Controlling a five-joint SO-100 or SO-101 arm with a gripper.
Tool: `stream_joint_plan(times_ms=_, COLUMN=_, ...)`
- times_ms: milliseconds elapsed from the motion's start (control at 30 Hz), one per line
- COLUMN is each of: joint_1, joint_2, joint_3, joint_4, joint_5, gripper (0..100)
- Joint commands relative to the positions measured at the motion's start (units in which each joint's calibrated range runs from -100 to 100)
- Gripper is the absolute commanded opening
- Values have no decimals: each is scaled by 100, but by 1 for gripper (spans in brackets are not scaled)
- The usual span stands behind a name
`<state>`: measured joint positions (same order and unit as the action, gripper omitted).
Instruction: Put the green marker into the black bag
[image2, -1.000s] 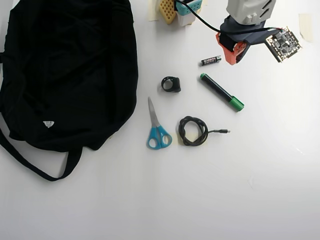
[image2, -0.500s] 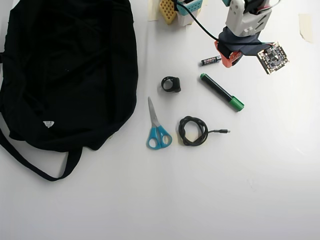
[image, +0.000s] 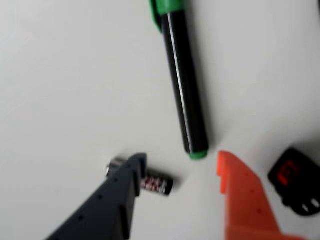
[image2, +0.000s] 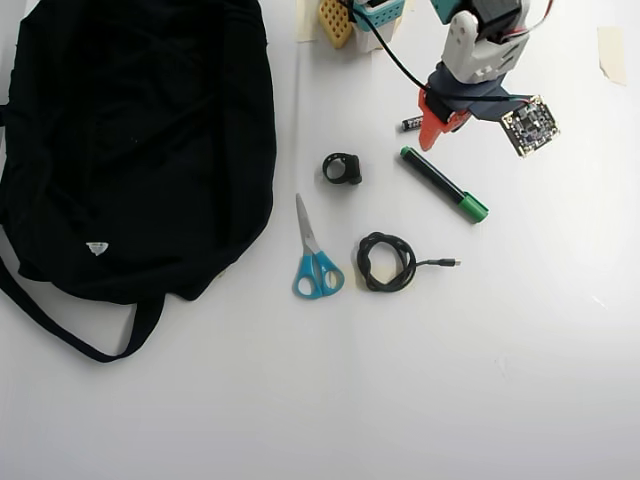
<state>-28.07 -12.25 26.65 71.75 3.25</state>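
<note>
1. Currently, the gripper (image: 179, 165) is seen in the wrist view with its jaws partly open and nothing held between them; a dark grey finger (image: 117, 195) stands at the left and an orange finger (image: 245, 200) at the right.
2. The green marker (image: 182, 80) is found lying flat on the white table (image: 60, 75) just ahead of the gap between the fingers, with its small green end nearest the tips and its bright green cap farthest away, at the top edge of the wrist view.
3. No contact between the marker and either finger is shown.
4. An AAA battery (image: 150, 181) is seen beside the tip of the dark finger and partly covered by it in the wrist view.
5. A small black object with a red mark (image: 295, 180) is seen to the right of the orange finger; what it is cannot be told, as it is blurred.
6. From above, the gripper (image2: 432, 128) is placed over the battery (image2: 409, 124), just beside the marker's (image2: 443, 183) near end.
7. The black bag (image2: 130, 140) is laid well apart from the gripper, at the left of the overhead view, with its straps (image2: 60, 330) trailing below.
8. Between bag and marker, blue-handled scissors (image2: 315, 255), a coiled black cable (image2: 388, 262) and a small black ring-shaped clip (image2: 342, 168) are laid out.
</note>
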Motion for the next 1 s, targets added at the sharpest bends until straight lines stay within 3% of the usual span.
stream_joint_plan(times_ms=0, joint_1=17, joint_2=-12, joint_3=210, joint_4=-611, joint_5=27, gripper=19)
stream_joint_plan(times_ms=333, joint_1=24, joint_2=-4, joint_3=515, joint_4=-1016, joint_5=16, gripper=25)
stream_joint_plan(times_ms=967, joint_1=77, joint_2=544, joint_3=686, joint_4=-1611, joint_5=126, gripper=25)
